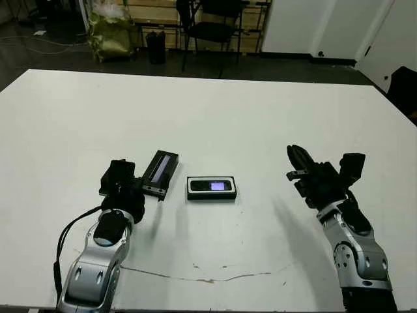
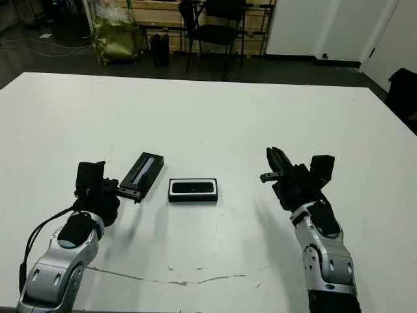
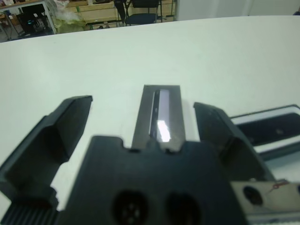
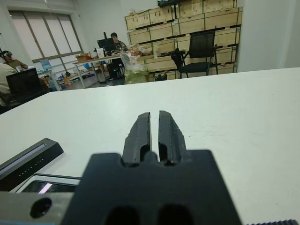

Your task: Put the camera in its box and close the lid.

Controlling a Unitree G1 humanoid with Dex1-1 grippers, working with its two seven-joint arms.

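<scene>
1. The left gripper [image 3: 140, 122], two black fingers on a silver forearm, had its fingers spread wide on either side of the near end of the flat black rectangular lid [image 1: 161, 173] with the long pale grey-blue stripe.
2. In the left wrist view the lid lay in the gap between the left fingers [image 3: 65, 124]; the pictures did not settle whether either finger touched it, and neither pinched it.
3. The lid rested flat on the white table [image 1: 215, 111], angled away from the robot, just to the left of the box.
4. The small shallow rectangular box [image 1: 212, 188], black outside with a white rim, sat near the middle of the table, between the two grippers, uncovered.
5. The slim black bar-shaped camera [image 1: 213, 186] with its small bluish-purple glossy window lay inside the box, face up.
6. The right gripper [image 4: 154, 129] had its two black fingers pressed together, with only a thin slit between them, and held nothing.
7. That gripper hung over bare table well to the right of the box, touching neither box nor lid.
8. Beyond the far edge of the table stood a black chair [image 1: 218, 19] and a green-yellow bag [image 1: 111, 32].
</scene>
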